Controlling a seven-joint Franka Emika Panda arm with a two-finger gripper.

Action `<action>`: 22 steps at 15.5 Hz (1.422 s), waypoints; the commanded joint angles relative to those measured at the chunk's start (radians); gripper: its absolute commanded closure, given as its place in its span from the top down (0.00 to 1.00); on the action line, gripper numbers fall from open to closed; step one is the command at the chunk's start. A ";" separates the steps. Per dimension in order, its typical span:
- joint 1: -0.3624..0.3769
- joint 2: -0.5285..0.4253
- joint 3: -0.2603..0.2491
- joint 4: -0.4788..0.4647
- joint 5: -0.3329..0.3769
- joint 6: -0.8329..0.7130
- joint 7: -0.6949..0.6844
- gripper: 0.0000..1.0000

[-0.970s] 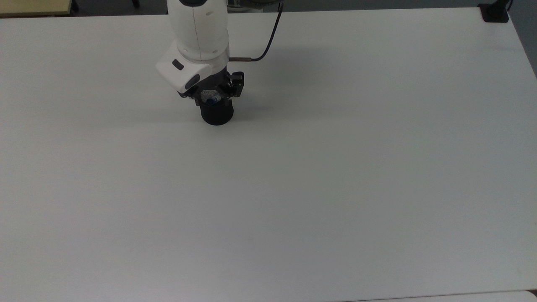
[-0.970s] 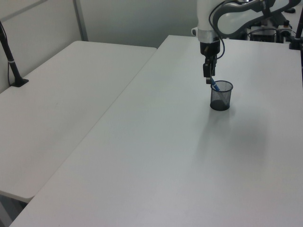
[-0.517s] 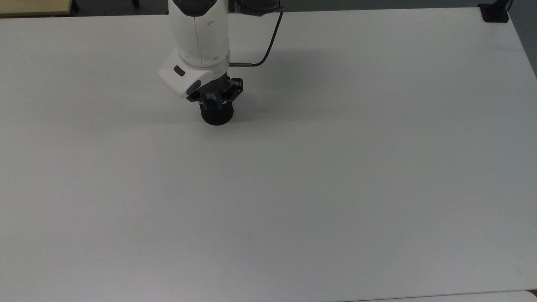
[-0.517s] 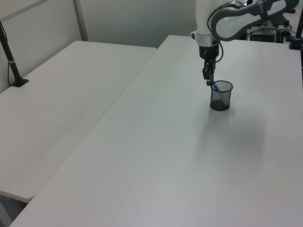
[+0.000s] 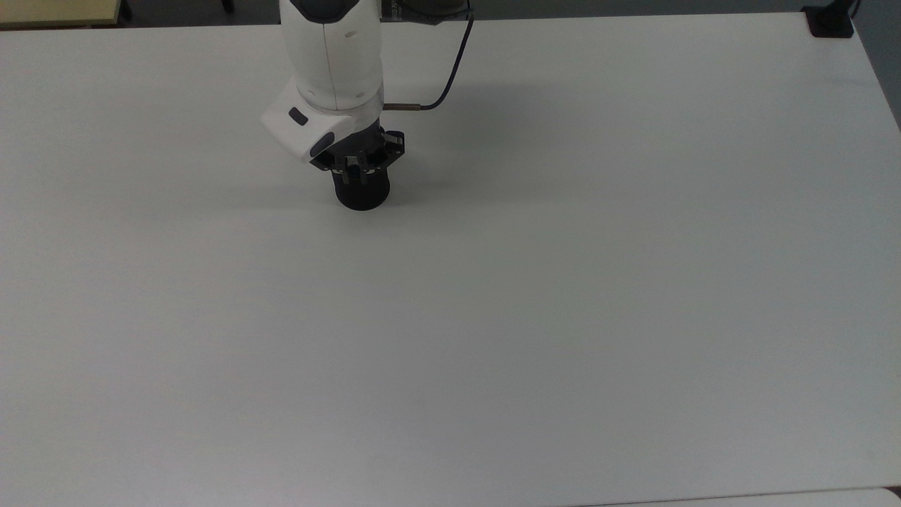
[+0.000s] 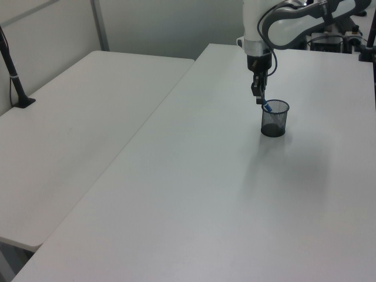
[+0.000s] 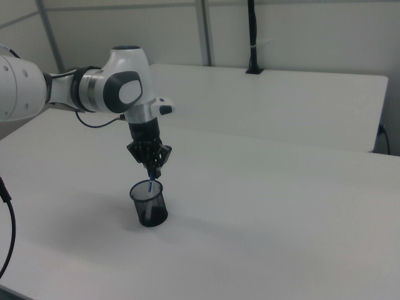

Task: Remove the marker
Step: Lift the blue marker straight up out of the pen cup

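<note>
White table (image 5: 563,282); marker (image 7: 152,185) in cup (image 7: 149,204), under hand (image 7: 154,170).

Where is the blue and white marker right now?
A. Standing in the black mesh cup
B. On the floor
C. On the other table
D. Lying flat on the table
A: in the left view the marker pokes its blue end up out of the black mesh cup, right under the gripper, and in the right view it stands in that cup too.
</note>
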 commanded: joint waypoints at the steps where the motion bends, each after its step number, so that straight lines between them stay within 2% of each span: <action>1: 0.001 -0.044 -0.004 0.007 -0.011 -0.034 0.016 0.14; 11: 0.012 -0.079 0.000 0.247 0.005 -0.248 0.021 0.14; 15: 0.101 -0.072 0.008 0.235 0.008 -0.325 0.025 0.14; 18: 0.159 -0.064 0.010 0.200 0.021 -0.325 0.068 0.14; 22: 0.202 -0.026 0.010 0.168 0.054 -0.318 0.091 0.14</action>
